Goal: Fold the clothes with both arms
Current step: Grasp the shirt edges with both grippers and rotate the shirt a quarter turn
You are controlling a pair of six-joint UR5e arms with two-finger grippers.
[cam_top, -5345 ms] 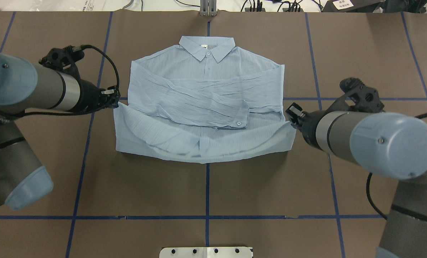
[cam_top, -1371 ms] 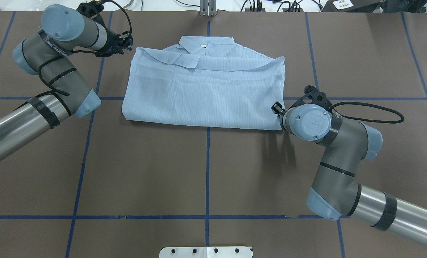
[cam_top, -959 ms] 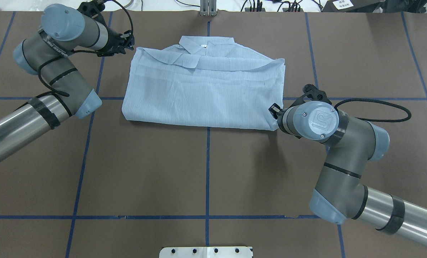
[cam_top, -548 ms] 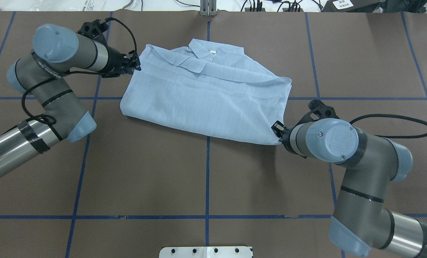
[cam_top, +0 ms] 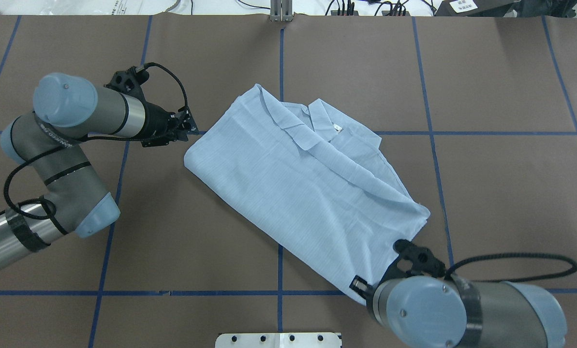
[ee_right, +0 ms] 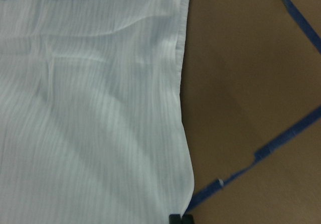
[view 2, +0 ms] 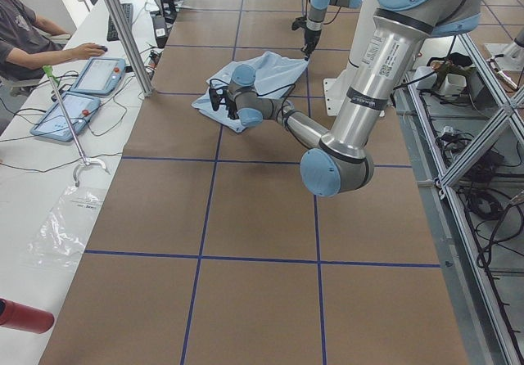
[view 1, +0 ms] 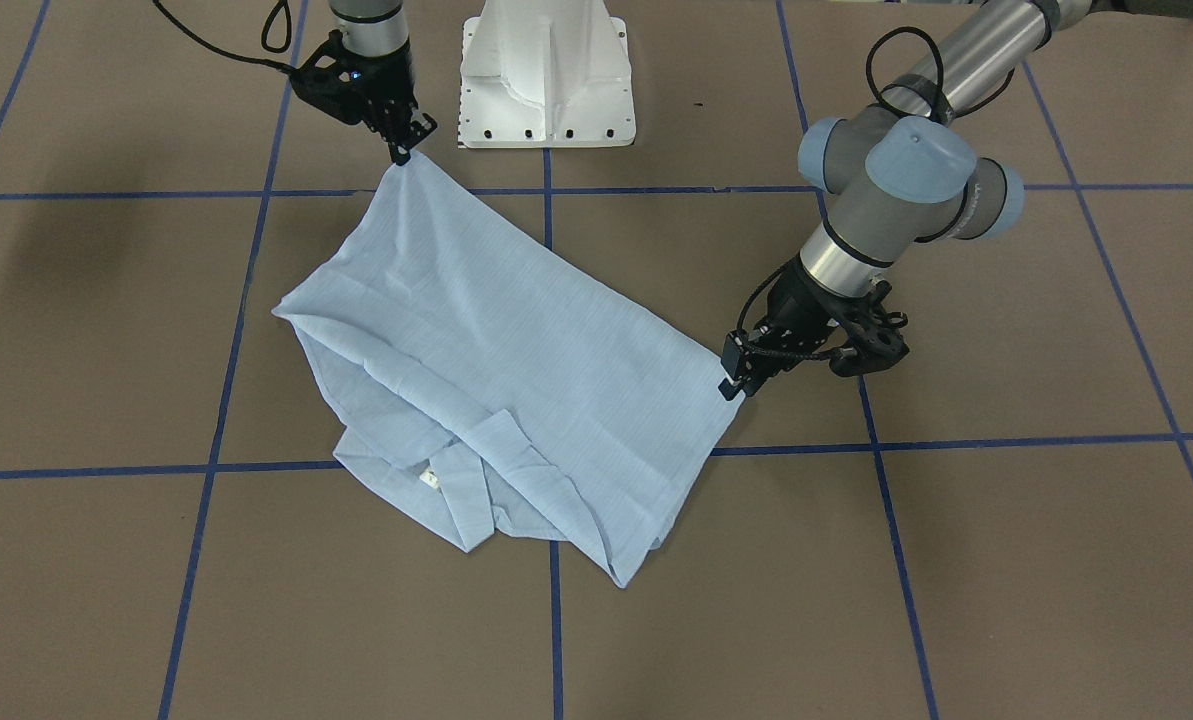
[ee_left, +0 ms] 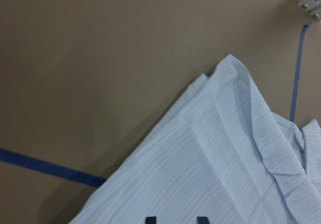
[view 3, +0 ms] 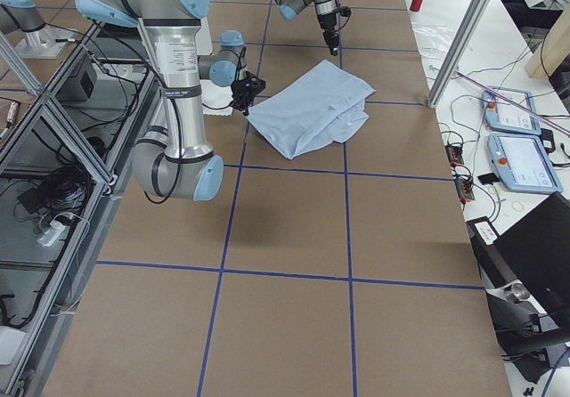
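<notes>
The pale-blue striped shirt (cam_top: 298, 193) lies folded in half, turned diagonally on the brown table. Its collar (cam_top: 324, 121) and white neck label (cam_top: 337, 128) peek out at the far edge. My left gripper (cam_top: 191, 131) is part open at the folded edge's left corner. My right gripper (cam_top: 364, 288) is shut on the opposite corner, near the table's front. In the front-facing view the shirt (view 1: 496, 370) stretches between the left gripper (view 1: 731, 385) and the right gripper (view 1: 399, 155). Striped cloth fills the left wrist view (ee_left: 210, 174) and the right wrist view (ee_right: 90, 108).
Blue tape lines (cam_top: 280, 270) grid the table. The white pedestal base (view 1: 546, 70) stands at the robot's side, close behind the right gripper. A metal bracket (cam_top: 281, 10) sits at the far edge. An operator (view 2: 33, 42) with tablets (view 2: 78, 95) sits beyond the far side.
The hem was folded up to the collar. In the last second both grippers have swung the shirt clockwise: the right one pulled its corner toward the robot, the left one moved nearer and right.
</notes>
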